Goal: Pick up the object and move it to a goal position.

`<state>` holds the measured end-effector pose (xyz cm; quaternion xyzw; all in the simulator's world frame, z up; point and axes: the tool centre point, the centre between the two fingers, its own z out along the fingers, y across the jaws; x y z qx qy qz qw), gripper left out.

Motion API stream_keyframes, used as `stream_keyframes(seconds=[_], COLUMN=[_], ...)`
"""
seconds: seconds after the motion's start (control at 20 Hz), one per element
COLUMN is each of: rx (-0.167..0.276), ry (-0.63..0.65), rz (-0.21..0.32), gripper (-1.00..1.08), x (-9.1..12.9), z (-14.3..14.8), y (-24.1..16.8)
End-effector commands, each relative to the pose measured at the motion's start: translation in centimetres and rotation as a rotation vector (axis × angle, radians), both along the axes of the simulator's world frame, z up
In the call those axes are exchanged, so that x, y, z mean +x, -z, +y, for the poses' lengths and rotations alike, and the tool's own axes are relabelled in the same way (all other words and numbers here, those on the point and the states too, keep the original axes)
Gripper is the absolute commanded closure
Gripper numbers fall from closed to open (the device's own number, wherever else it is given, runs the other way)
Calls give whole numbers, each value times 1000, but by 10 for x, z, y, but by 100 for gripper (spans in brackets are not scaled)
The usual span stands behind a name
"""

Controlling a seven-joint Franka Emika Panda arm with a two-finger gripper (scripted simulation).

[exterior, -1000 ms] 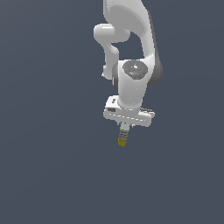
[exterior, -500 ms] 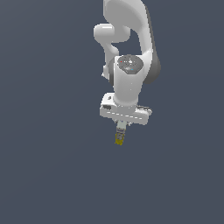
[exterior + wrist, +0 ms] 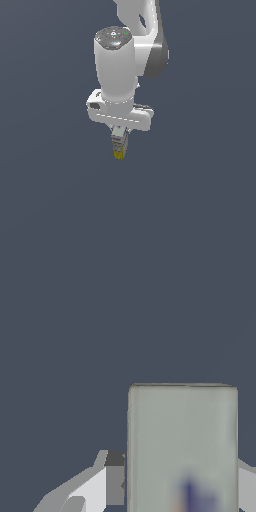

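Observation:
The object is a small elongated carton with grey printed sides and a yellow lower end. It hangs upright below the white hand of my arm in the exterior view. My gripper is shut on the carton's upper part, and most of it sticks out beneath the fingers. In the wrist view the object fills much of the picture as a pale grey-green panel with a blurred dark mark low on it. A white finger presses against one side of it. No goal marker shows in either view.
A plain dark blue-grey background lies behind everything in both views. The white arm rises above the hand toward the exterior view's top. No other objects, edges or containers are in view.
The arm has swung so the wrist now stands upright over the hand, and the carton has shifted slightly toward the exterior view's left and a little higher. The grip stays shut.

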<state>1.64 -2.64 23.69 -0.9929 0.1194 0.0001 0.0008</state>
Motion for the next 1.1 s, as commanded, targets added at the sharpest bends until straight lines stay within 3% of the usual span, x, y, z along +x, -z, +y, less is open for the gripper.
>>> stream_keyframes(seconds=[0.0, 0.6, 1.05], rx=[0, -1, -2], ry=[0, 0, 0], rz=[0, 0, 0], gripper=[108, 108, 108], x=[0, 5, 9], z=[-23, -127, -165], y=[-22, -119, -155])
